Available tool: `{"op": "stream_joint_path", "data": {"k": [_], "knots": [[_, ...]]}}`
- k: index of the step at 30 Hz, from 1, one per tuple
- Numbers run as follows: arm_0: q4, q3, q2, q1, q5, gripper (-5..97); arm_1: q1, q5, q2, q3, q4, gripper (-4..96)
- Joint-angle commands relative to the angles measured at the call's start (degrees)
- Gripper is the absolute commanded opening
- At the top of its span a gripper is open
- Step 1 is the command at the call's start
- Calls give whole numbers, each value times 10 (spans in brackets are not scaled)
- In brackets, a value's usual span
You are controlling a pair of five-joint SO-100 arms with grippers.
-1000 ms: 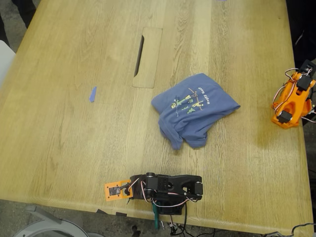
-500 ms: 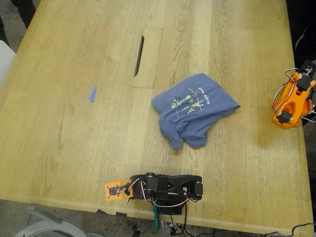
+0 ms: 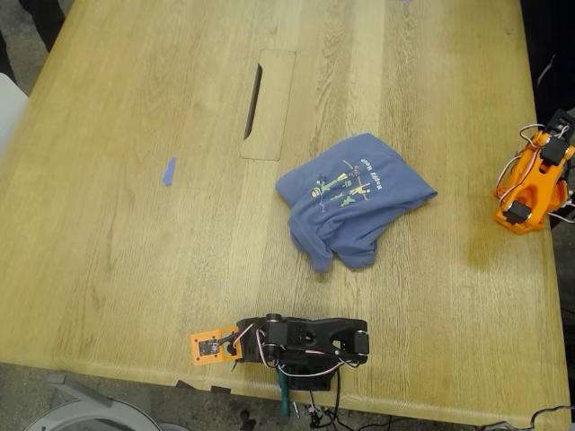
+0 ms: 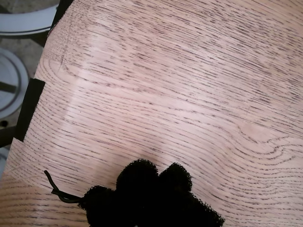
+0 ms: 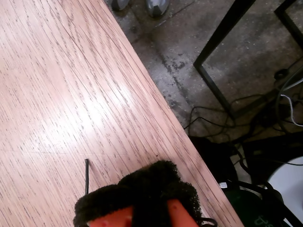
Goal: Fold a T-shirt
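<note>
The T-shirt (image 3: 351,201) lies bunched up near the middle of the wooden desk (image 3: 135,251), print facing up. My first pincer (image 4: 151,198) and my second pincer (image 5: 139,201) each show only fuzzy black padding over bare wood, so I cannot tell if they are open or closed.

Wooden worktop (image 3: 135,269) carrying a blue tape scrap (image 3: 169,171), lying near a rectangular cable hatch (image 3: 268,105); cables (image 5: 246,109) trailing across the floor.
</note>
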Motion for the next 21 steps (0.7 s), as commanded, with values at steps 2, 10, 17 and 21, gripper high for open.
{"op": "stream_joint_path", "data": {"k": [2, 10, 17, 21], "knots": [[1, -11, 66, 1, 5, 0, 54, 3, 0, 40, 1, 1], [1, -11, 66, 6, 5, 0, 34, 2, 0, 40, 1, 1], [1, -11, 66, 1, 5, 0, 39, 2, 0, 40, 1, 1], [1, -11, 66, 1, 4, 0, 44, 2, 0, 40, 1, 1]]}}
